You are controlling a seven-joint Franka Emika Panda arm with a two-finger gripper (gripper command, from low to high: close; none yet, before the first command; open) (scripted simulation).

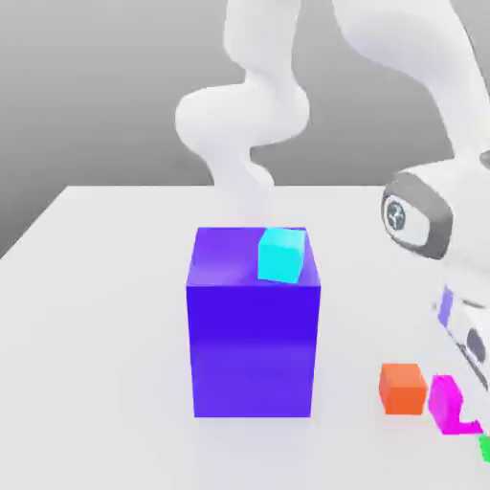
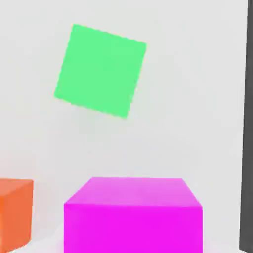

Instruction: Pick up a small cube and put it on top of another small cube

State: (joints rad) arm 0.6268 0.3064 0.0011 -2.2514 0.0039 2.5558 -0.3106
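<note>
Stack not started: magenta cube (image 2: 132, 215) is held above the bench (image 1: 105, 316) near the orange cube (image 1: 402, 388), already lifted; end effector closed on it.

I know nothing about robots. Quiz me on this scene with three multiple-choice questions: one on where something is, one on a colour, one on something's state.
1. Where is the cyan cube?
A. on the big blue block
B. on the table
C. on the orange cube

2. Which small cube is nearest to the orange cube?
A. cyan
B. magenta
C. yellow

3. The magenta cube is:
A. stacked on another cube
B. held in the gripper
C. on the blue block

Answers: 1 A, it sits at the block's top edge. 2 B, it is held near the orange one. 3 B, it is lifted above the table.
</note>
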